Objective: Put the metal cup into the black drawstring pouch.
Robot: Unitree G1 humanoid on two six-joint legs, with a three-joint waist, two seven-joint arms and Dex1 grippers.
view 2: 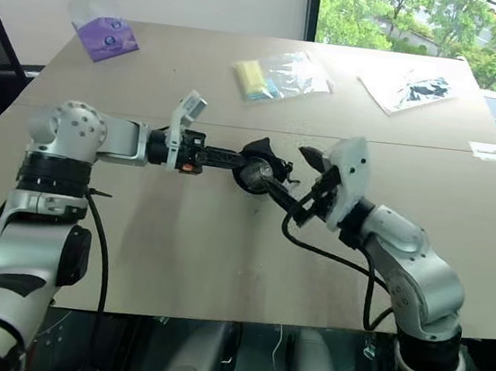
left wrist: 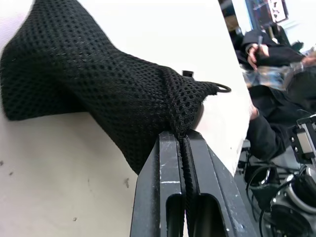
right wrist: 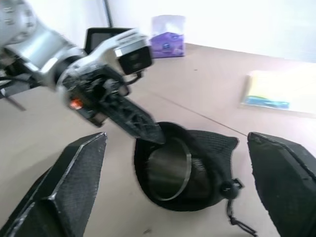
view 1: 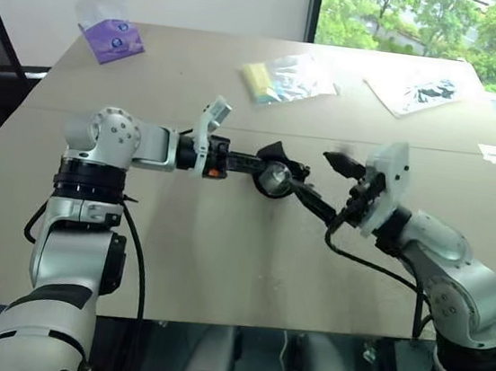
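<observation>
Cup inside pouch, mid-frame in the head views. Left gripper clamped on pouch rim. Right gripper spread wide, empty, just right of pouch, not touching.

Purple packet, yellow-and-clear bag and printed clear bag along the table's far side.

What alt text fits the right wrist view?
The metal cup sits inside the black drawstring pouch, whose rim the left gripper pinches at one side. The right gripper's fingers stand wide open in front of it, holding nothing.
</observation>
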